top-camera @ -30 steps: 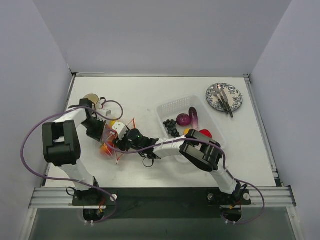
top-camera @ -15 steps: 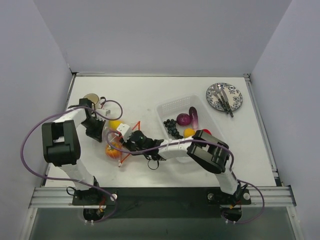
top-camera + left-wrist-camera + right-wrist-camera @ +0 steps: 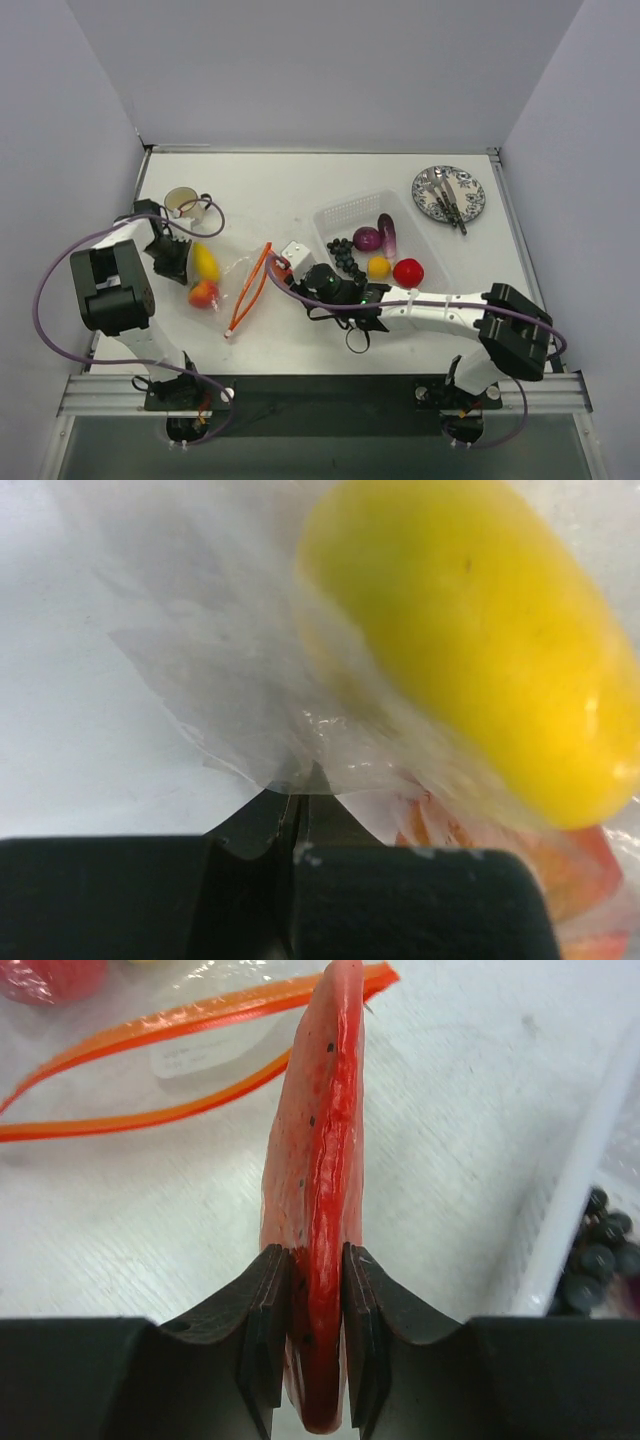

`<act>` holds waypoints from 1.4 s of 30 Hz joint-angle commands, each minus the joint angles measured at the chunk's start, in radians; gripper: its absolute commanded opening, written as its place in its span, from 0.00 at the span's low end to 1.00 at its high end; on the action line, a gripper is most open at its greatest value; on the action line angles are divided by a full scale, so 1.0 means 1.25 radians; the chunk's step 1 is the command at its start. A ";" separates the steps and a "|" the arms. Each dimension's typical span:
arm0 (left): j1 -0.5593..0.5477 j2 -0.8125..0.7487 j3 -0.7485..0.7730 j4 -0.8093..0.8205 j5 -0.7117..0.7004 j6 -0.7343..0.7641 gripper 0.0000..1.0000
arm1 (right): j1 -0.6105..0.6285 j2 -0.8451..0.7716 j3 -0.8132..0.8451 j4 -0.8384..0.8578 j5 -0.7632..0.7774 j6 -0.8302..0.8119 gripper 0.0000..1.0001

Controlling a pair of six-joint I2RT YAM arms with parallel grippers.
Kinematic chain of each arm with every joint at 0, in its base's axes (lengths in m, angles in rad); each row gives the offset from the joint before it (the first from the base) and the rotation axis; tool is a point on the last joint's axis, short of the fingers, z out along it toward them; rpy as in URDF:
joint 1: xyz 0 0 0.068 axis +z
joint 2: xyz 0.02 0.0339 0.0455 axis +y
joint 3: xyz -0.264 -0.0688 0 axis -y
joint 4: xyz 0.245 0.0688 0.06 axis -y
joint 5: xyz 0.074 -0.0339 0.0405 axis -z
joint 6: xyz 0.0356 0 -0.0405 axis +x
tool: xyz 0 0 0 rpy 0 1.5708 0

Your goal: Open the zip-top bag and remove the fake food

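Observation:
The zip-top bag [image 3: 225, 280] lies left of centre, its orange zip strip [image 3: 250, 290] open towards the right. A yellow fruit [image 3: 205, 262] and an orange-red fruit [image 3: 203, 293] are inside it. My left gripper [image 3: 170, 258] is shut on the bag's closed end; the left wrist view shows the clear plastic [image 3: 200, 660] pinched at the gripper [image 3: 300, 795], with the yellow fruit [image 3: 470, 650] behind it. My right gripper [image 3: 288, 262] is outside the bag's mouth, shut on a red watermelon slice [image 3: 320, 1160] held edge-on in the right gripper [image 3: 317, 1260].
A rigid clear tray [image 3: 340, 210] right of my right gripper holds dark grapes [image 3: 343, 255], purple pieces [image 3: 366, 239], an orange-yellow fruit [image 3: 378, 266] and a red fruit [image 3: 407, 272]. A patterned plate with cutlery [image 3: 449, 194] is at the back right. A cup [image 3: 182, 202] stands behind the bag.
My right gripper has drawn back to the right, out of the bag's mouth, with the watermelon slice. The bag has slid left with my left gripper and lies flatter.

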 commanded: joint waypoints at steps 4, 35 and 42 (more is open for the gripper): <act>0.000 -0.050 0.028 -0.001 0.041 0.014 0.00 | -0.094 -0.160 -0.088 -0.072 0.287 0.074 0.00; -0.051 -0.118 0.106 -0.139 0.162 -0.002 0.00 | -0.376 -0.066 -0.016 -0.145 0.592 0.182 1.00; -0.063 -0.133 0.175 -0.200 0.216 -0.018 0.00 | -0.353 -0.049 -0.007 -0.229 0.553 0.252 0.97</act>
